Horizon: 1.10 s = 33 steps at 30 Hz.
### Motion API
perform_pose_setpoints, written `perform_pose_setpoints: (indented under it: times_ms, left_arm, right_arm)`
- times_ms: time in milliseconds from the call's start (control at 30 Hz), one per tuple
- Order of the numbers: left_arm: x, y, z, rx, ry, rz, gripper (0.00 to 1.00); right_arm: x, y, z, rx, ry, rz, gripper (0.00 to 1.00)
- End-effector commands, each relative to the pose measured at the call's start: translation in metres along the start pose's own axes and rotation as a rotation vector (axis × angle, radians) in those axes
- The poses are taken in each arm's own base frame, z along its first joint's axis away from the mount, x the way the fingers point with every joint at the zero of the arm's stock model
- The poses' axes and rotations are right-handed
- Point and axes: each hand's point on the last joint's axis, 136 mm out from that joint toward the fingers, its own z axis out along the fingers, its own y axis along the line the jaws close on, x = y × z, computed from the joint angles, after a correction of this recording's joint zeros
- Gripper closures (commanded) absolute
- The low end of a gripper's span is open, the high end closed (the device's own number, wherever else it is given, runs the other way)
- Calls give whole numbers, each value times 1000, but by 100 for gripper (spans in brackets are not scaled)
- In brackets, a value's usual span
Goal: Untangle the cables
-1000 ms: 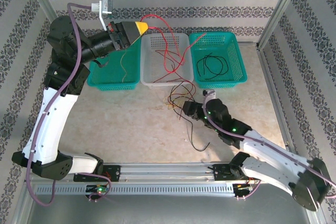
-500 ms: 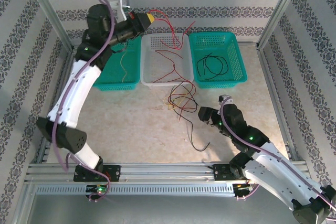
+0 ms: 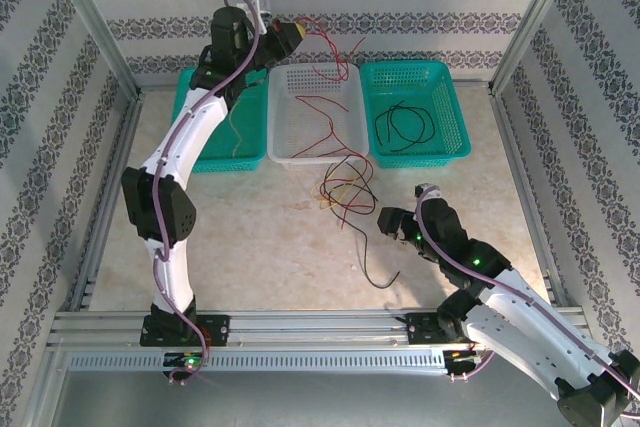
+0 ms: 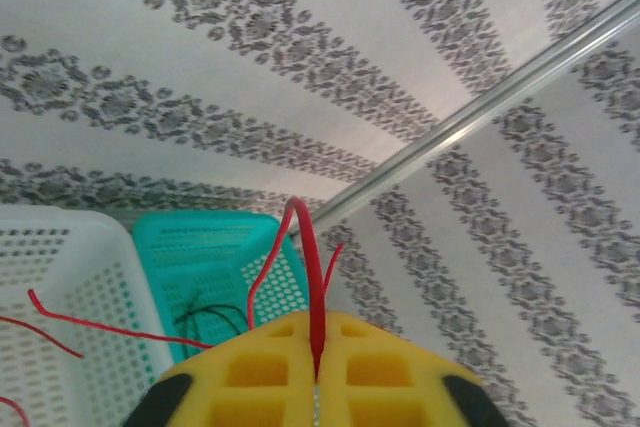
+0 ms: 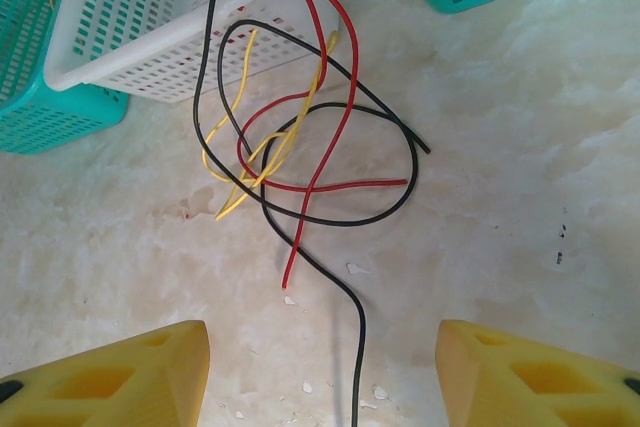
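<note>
My left gripper [image 3: 291,31] is raised at the back wall above the baskets, shut on a red cable [image 4: 311,257] that loops up out of its jaws. That red cable [image 3: 327,105] trails down into the white basket [image 3: 285,132]. A tangle of red, yellow and black cables [image 3: 345,187] lies on the table in front of the white basket. My right gripper [image 3: 385,217] hovers just near-right of the tangle [image 5: 300,147], open. One black cable [image 5: 360,337] runs on the table between its fingers, untouched.
A teal basket [image 3: 455,117] at back right holds a black cable [image 3: 400,125]. A teal basket [image 3: 195,152] at back left holds a yellow cable [image 3: 235,132]. Metal frame posts and patterned walls enclose the table. A black cable end [image 3: 380,277] lies toward the near edge.
The left arm has swung right and back, carrying the red cable lower over the white basket. The right gripper pulled back from the tangle a second ago and has since stayed put.
</note>
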Motion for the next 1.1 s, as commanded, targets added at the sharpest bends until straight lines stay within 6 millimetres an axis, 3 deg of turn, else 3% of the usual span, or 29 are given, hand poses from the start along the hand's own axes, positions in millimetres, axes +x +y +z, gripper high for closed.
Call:
perform_pose_setpoints:
  times_ms: [0, 67, 100, 133, 233, 300, 400, 533, 633, 700, 767, 967, 1067]
  left_arm:
    - [6, 43, 14, -68, -24, 41, 52]
    - [37, 78, 22, -129, 40, 2, 33]
    - [53, 88, 24, -134, 75, 4, 4]
    - [69, 99, 23, -155, 108, 7, 0]
    - [95, 115, 8, -241, 160, 28, 0]
    - [100, 111, -8, -251, 165, 31, 0]
    - [91, 84, -33, -224, 139, 45, 0]
    - [68, 29, -72, -151, 77, 78, 0]
    - [73, 3, -101, -99, 81, 90, 0]
    - [86, -7, -118, -65, 108, 87, 2]
    - [106, -11, -137, -58, 148, 85, 10]
    - [163, 3, -185, -117, 257, 38, 31]
    - [174, 3, -204, -129, 254, 38, 41]
  right_arm:
    - [-10, 7, -5, -10, -10, -11, 38]
    - [-12, 9, -6, -12, -14, -14, 38]
    - [-14, 10, -6, -12, -17, -17, 38]
    - [-15, 11, -5, -10, -16, -17, 38]
    - [-21, 15, -4, -19, -18, -19, 37]
    - [-28, 18, -2, -17, -18, -27, 36]
    - [-41, 24, 8, -39, 12, -29, 35]
    - [-58, 31, 31, -55, 82, -58, 37]
    - [-70, 33, 54, -38, 124, -102, 38]
    - [-77, 33, 71, -42, 147, -107, 39]
    - [-84, 32, 89, -44, 171, -114, 40]
    - [-92, 30, 135, -26, 234, -179, 44]
    - [-95, 23, 147, 12, 234, -212, 45]
